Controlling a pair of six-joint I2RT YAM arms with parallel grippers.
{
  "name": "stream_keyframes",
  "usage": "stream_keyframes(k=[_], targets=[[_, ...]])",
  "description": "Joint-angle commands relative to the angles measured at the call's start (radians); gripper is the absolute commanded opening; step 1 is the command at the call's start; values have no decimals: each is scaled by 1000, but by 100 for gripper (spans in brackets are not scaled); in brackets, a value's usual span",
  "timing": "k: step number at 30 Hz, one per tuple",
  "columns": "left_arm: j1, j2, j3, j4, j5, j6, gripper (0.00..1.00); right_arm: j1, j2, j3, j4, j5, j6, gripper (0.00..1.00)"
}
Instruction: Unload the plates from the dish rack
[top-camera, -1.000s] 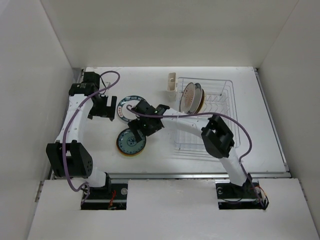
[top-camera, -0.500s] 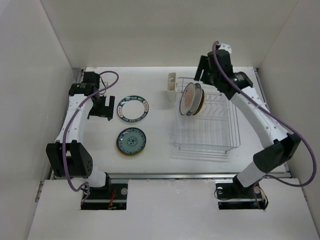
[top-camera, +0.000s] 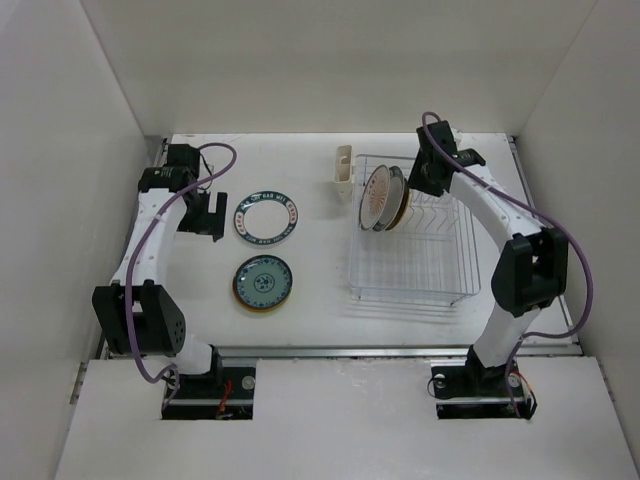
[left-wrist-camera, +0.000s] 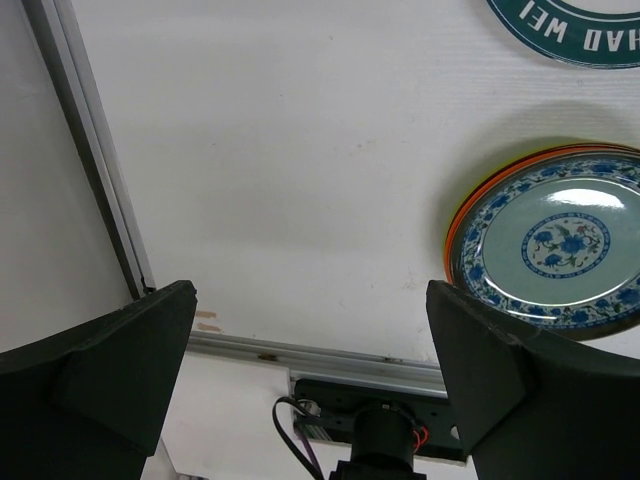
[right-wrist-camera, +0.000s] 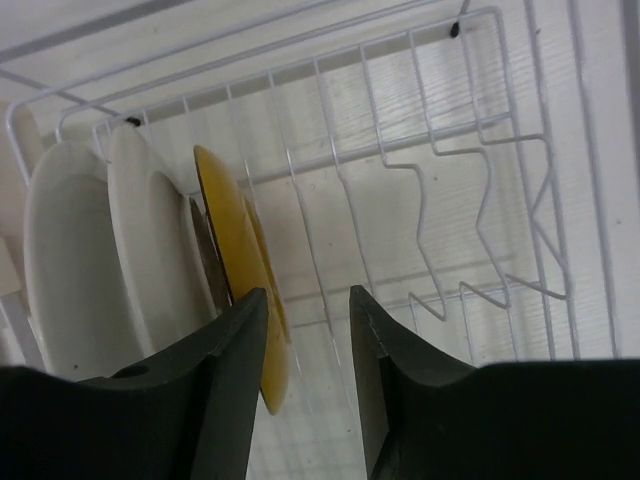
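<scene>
The dish rack stands at the right of the table. Three plates stand upright at its far left end: two white ones and a yellow one, the front one showing an orange sunburst face. My right gripper hangs just behind them, open with a narrowed gap. The yellow plate's edge lies beside its left finger, not clamped. On the table lie a teal-rimmed plate and a stack topped by a blue-patterned plate. My left gripper is wide open and empty.
A small cream cup holder hangs at the rack's far left corner. Bare wire dividers fill the rest of the rack. A metal rail runs along the table's near edge, and white walls close in on both sides.
My right arm swung from the stacked plates on the left over to the rack and came down behind the upright plates, its jaws narrowing. The left arm stayed put.
</scene>
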Motion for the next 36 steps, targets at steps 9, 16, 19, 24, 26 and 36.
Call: stream_keyframes(k=[9,16,19,24,26,36], targets=[[2,-23,-8,0,-31,-11,100,3,-72,-163,184,-180,-40,49],[2,-13,-8,0,-31,-11,100,17,-149,-153,103,-22,-27,48],[2,-13,-8,0,-31,-11,100,27,-181,-142,93,-5,-39,48],[2,5,1,0,-31,-11,100,27,-160,-142,93,-49,-49,48],[2,5,1,-9,-31,-11,100,27,-126,-142,104,-49,-49,48],[2,5,-8,-9,-51,-11,100,27,-42,-124,158,-144,-59,48]])
